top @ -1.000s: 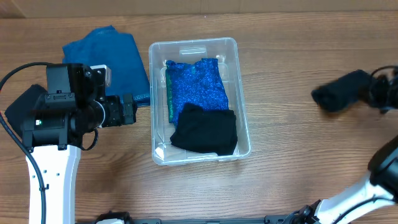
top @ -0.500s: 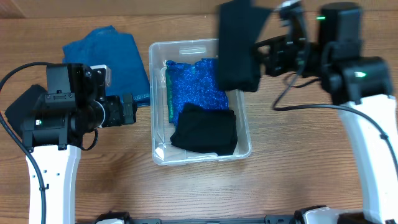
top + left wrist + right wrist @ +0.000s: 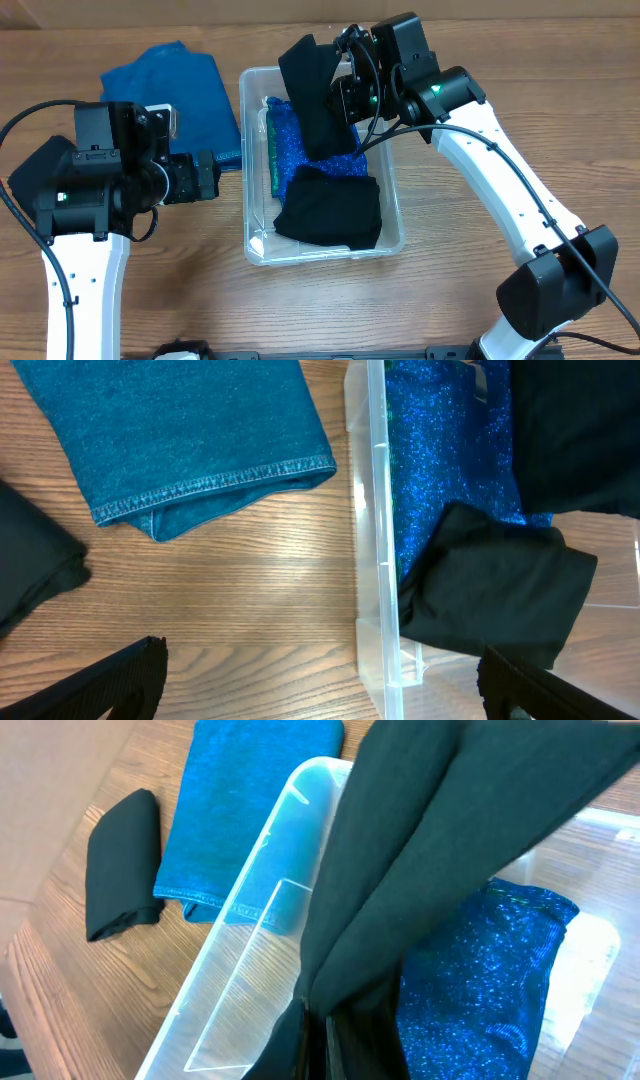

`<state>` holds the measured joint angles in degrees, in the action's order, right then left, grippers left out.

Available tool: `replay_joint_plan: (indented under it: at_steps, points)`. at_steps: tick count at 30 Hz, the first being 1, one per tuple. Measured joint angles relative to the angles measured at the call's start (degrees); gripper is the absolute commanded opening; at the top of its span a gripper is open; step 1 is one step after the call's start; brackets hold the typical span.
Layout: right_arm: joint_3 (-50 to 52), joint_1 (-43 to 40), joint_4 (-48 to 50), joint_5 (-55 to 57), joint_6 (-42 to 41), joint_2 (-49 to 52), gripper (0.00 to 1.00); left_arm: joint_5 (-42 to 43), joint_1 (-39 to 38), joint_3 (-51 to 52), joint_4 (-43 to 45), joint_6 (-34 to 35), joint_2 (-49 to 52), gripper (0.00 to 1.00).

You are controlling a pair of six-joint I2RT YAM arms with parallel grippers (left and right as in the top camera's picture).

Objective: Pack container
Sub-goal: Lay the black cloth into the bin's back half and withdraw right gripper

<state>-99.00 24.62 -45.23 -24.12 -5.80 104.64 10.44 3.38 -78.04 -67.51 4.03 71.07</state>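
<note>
Lying far left on the wooden table (image 3: 480,280), a small folded black cloth (image 3: 30,575) sits just beside a folded blue denim garment (image 3: 185,85); whether the two touch is not clear. Left gripper (image 3: 205,175) hovers over the table between the denim garment and the container (image 3: 243,160), fingers spread wide apart in the left wrist view, gripping nothing. The container, a clear plastic bin, stands at table centre, long side running away from the robot, its left wall near the denim hem. Inside it, a sparkly blue fabric (image 3: 300,150) lies flat along the bottom, with a green edge on its left side. A folded black bundle (image 3: 330,205) rests on the near end of that fabric, inside the bin. Over the far end of the bin, a long black garment (image 3: 315,100) hangs down over the sparkly fabric. Right gripper (image 3: 345,80) is clamped onto this garment's upper part, above the container's far right corner, with the right arm stretching back toward the right near edge.
</note>
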Motion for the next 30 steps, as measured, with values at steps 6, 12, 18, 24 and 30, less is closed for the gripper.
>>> replay_joint_plan:
  at_steps: [6,12,18,24,30]
  points:
    - [1.68,-0.22,-0.85,9.01,-5.97,0.13,0.04,0.0,0.0,0.0,0.0,0.0,0.0,1.0]
    - [2.8,-0.24,1.2,2.8,-5.05,4.5,0.04,0.0,0.0,0.0,0.02,0.0,0.0,1.0]
    - [2.8,-0.22,1.03,-5.84,-4.15,4.5,0.04,0.0,0.0,0.0,0.42,0.0,0.0,1.0]
    - [2.8,-0.2,-2.19,-1.84,-4.15,4.5,1.0,0.0,0.0,0.0,0.87,0.0,0.15,1.0]
    - [2.8,-0.31,-5.9,27.23,-10.43,4.5,1.0,0.0,0.0,0.0,0.26,0.0,0.22,1.0]
